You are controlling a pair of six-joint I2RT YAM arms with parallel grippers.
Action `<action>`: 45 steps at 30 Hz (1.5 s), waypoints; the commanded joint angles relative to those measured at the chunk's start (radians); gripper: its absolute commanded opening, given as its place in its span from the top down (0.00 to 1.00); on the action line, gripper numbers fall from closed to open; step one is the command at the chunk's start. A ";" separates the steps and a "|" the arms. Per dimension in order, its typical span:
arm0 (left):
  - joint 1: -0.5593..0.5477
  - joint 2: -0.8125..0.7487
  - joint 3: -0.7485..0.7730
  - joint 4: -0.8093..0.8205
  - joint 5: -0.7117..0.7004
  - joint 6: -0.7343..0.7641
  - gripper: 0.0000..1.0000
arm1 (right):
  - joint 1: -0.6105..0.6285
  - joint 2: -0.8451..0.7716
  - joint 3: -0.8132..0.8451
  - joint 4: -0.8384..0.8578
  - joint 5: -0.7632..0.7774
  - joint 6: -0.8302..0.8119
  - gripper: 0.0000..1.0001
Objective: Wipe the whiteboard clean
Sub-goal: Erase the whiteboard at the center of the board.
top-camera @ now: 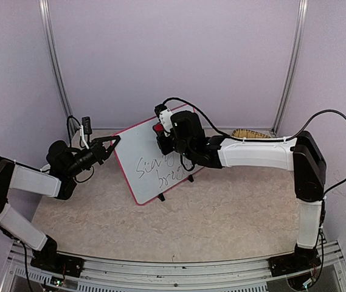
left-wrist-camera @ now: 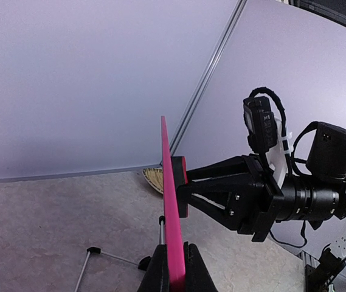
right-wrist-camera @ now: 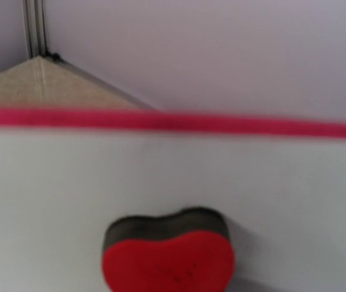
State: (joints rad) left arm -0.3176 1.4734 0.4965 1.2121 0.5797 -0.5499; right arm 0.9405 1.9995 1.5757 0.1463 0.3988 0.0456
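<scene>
The left end effector (left-wrist-camera: pixel 174 271) is closed tight on the pink frame of the whiteboard (top-camera: pixel 143 152), which is stood tilted at the middle of the desk (top-camera: pixel 233 213). The right end effector (top-camera: pixel 162 135) is clamped on a red heart-shaped eraser (right-wrist-camera: pixel 168 261), which is pressed to the board's face. The desk is enclosed by pale lilac walls (top-camera: pixel 179 55).
</scene>
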 commanded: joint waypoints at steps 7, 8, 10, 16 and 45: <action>-0.020 0.016 0.013 -0.005 0.121 0.051 1.00 | -0.027 0.041 0.080 0.005 -0.015 -0.029 0.80; -0.020 0.015 0.013 -0.007 0.121 0.051 1.00 | -0.026 0.043 0.078 0.002 -0.019 -0.025 0.80; -0.020 0.015 0.011 -0.007 0.121 0.051 1.00 | -0.026 0.045 0.064 0.000 -0.026 -0.018 0.80; -0.020 0.013 0.012 -0.009 0.120 0.054 1.00 | -0.027 0.032 -0.025 0.010 -0.044 0.018 0.81; -0.021 0.004 0.010 -0.013 0.119 0.054 1.00 | -0.027 -0.041 -0.286 0.058 -0.036 0.110 0.81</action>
State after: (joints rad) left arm -0.3176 1.4750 0.4969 1.2114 0.5789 -0.5495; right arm 0.9249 1.9575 1.3041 0.2634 0.3702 0.1474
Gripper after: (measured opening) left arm 0.064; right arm 0.188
